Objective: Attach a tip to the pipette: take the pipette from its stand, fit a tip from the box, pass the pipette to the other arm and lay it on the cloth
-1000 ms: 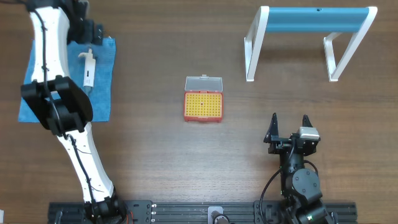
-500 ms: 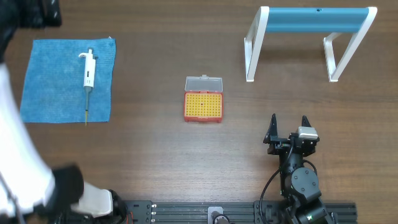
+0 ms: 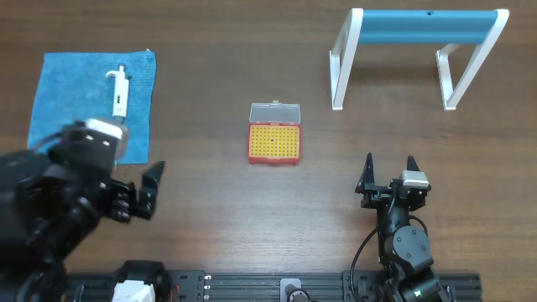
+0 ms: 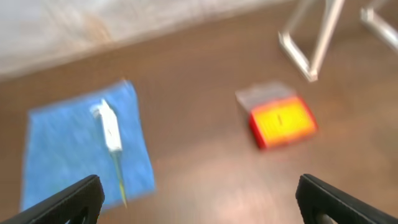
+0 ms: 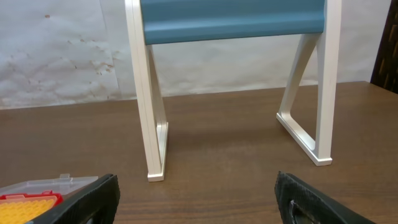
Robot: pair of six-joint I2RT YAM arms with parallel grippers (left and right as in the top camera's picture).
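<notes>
Left gripper (image 4: 199, 190), fingers spread wide and holding nothing, hangs raised above the wooden table (image 3: 210, 75) on its own side. Ahead of it, the pipette (image 4: 111, 127) lies lengthwise on the blue cloth (image 4: 56, 143), its thin tip reaching toward the cloth's near edge. The tip box (image 3: 274, 143) sits open at mid-table, well apart from the cloth. Right gripper (image 3: 390, 166), also open and empty, rests low near its base, facing the white-and-blue stand (image 5: 230, 15) at the far right.
</notes>
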